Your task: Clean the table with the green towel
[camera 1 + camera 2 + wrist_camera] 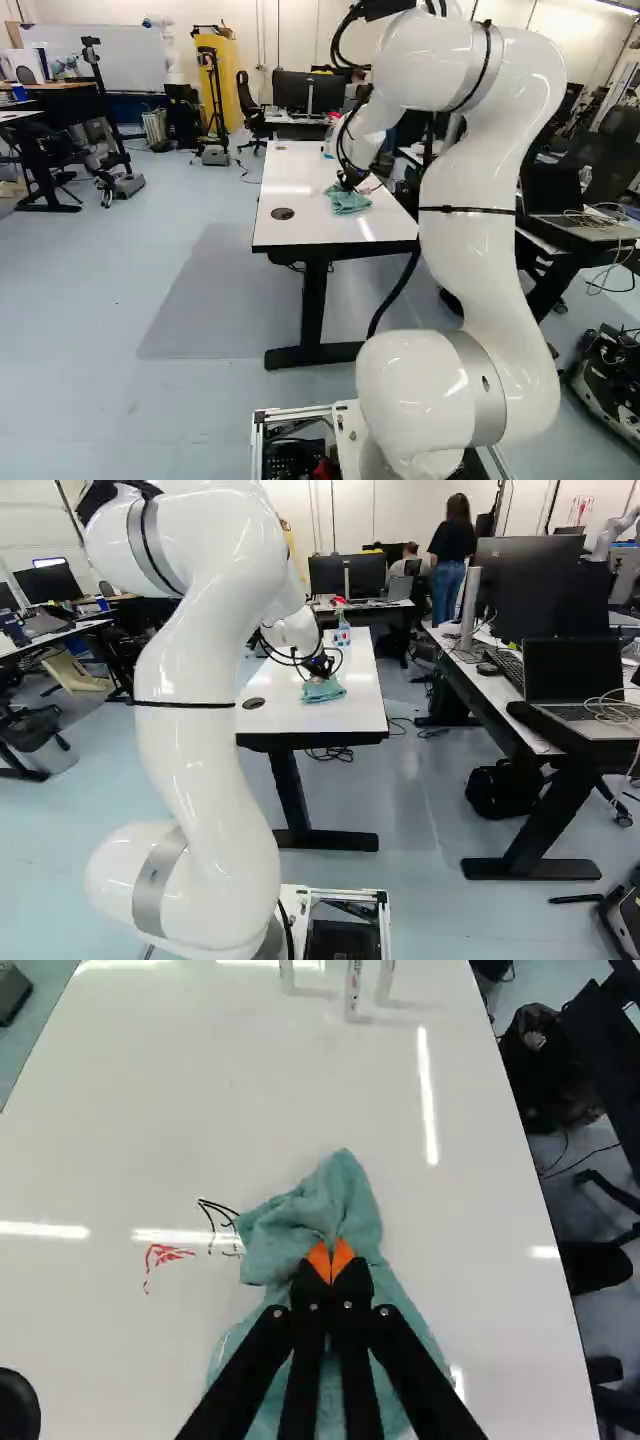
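My gripper (350,180) is over the white table (300,225), at the green towel (348,201). In the wrist view the gripper (331,1260) has its orange-padded fingertips together, pinching a fold of the towel (345,1195). The cloth lies bunched ahead of the fingers and spreads beneath them on the tabletop. Beside the towel are black marker lines (212,1210), partly met by its edge, and a red scribble (165,1255) a little farther off. What lies under the cloth is hidden.
A spray bottle (342,632) stands toward the table's far end. Dark round inserts (283,213) sit in the tabletop. Right of the table in the right base view is a desk with monitors and a laptop (572,685). Another robot (165,50) stands at the back.
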### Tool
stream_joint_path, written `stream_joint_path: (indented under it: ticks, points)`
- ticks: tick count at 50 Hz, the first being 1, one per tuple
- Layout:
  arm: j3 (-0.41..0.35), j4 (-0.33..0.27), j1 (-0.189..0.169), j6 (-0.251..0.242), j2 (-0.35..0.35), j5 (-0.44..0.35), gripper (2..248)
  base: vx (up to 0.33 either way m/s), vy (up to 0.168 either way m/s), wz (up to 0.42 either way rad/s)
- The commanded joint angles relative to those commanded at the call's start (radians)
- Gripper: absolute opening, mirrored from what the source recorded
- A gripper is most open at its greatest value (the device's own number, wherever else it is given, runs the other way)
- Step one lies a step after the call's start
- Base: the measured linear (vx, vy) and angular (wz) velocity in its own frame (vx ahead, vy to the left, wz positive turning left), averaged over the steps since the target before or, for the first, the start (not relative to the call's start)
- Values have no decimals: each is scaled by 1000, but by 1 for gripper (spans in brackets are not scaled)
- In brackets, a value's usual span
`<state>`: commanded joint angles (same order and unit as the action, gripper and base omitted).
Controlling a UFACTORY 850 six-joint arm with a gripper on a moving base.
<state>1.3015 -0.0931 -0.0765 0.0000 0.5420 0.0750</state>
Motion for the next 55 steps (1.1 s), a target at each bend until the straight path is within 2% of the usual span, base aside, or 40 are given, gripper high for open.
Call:
stream_joint_path:
  ticks: [31, 55]
  points:
    - [98, 0, 74, 0, 72, 0, 21, 0, 0, 0]
    - [106, 0, 136, 0, 78, 0, 21, 0, 0, 0]
